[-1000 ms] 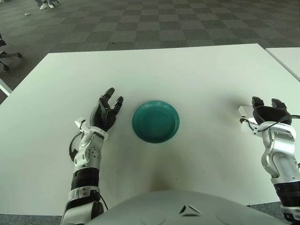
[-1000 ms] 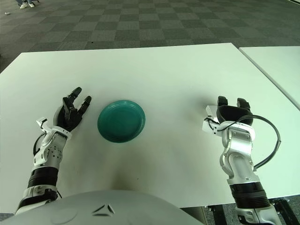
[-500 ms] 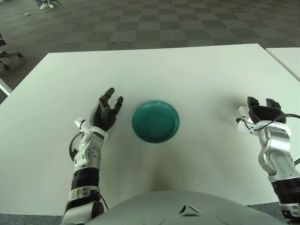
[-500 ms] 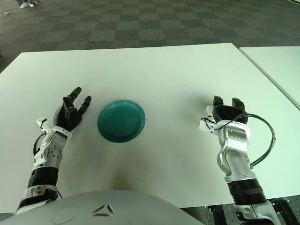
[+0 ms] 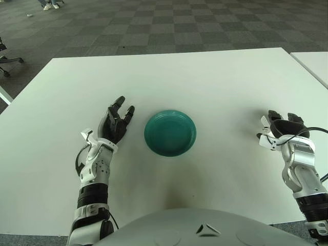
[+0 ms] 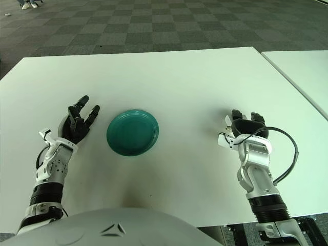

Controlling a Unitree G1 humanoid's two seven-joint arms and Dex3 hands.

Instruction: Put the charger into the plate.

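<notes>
I see the right hand (image 5: 281, 126) at the right side of the white surface (image 5: 205, 77), well apart from the green plate (image 5: 170, 132), which sits near the middle of the surface. A small white piece, which I take for the charger (image 5: 264, 123), shows at the left edge of that hand, just beside its dark fingers (image 6: 245, 124); most of it is hidden behind the hand. I cannot tell whether the fingers actually pinch the charger or are only next to it. The charger is on the right of the surface, far from the plate and not in it.

The left hand (image 5: 117, 122) shows just left of the plate, fingers spread and pointing away from me, holding nothing.

Against the frame a second ago, the right hand has shifted a little to the left and slightly lower, and the white piece has stayed where it was. The left hand and the plate have not moved.

Counting: one plate, one charger as far as I can see, two hands. At the far right a second white table edge (image 5: 312, 64) shows beside the surface
</notes>
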